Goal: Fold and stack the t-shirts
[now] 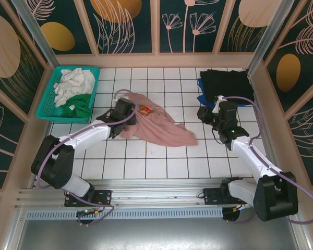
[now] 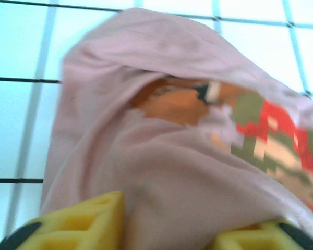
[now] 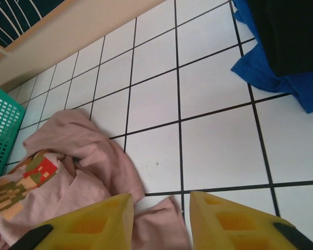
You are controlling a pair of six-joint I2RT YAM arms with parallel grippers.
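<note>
- At the far left corner of the tiled table (image 1: 161,161), the teal basket (image 1: 48,113) holds a crumpled white t-shirt (image 1: 75,80) at its far end and a green t-shirt (image 1: 82,104) at its near end.
- The pink t-shirt (image 1: 156,127) lies rumpled mid-table, its pixel print (image 2: 271,135) creased and partly folded under.
- The left gripper (image 1: 129,112) is partly open against the cloth at the shirt's left edge.
- The right gripper (image 1: 204,114) hangs with its fingers spread and empty, near the shirt's right tip.
- Far right, a black t-shirt (image 1: 227,83) covers most of a blue t-shirt (image 1: 202,98).
</note>
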